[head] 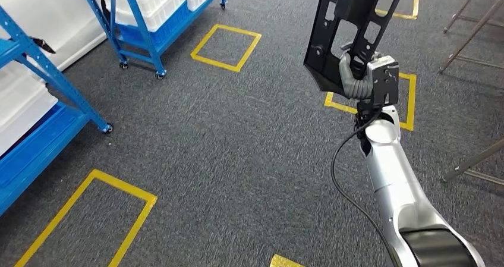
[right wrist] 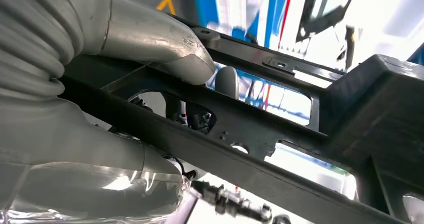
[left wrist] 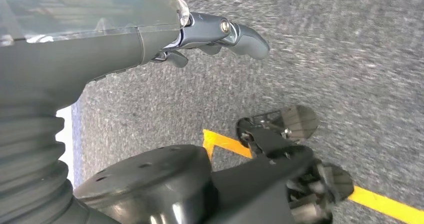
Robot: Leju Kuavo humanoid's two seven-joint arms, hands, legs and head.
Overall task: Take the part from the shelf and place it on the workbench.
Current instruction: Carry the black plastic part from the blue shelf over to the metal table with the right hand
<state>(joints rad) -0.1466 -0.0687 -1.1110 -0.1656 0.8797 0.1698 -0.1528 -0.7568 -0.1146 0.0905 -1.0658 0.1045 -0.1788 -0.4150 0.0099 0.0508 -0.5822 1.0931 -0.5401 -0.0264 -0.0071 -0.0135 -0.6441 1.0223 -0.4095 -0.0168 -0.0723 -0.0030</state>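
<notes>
The part (head: 342,26) is a long black plastic frame with cut-out openings. My right hand (head: 355,77) grips it by its lower end and holds it upright above the grey carpet, right of centre in the head view. In the right wrist view the thumb (right wrist: 165,42) lies over a black bar of the part (right wrist: 260,149), with grey fingers wrapped behind it. My left hand (left wrist: 200,34) hangs over the carpet, its fingers loosely extended and nothing in it.
Blue shelf racks (head: 35,100) stand at the left, and a wheeled blue cart with white bins (head: 151,11) stands at the back. Yellow tape squares (head: 226,47) mark the carpet. Metal frame legs (head: 472,35) stand at the right edge.
</notes>
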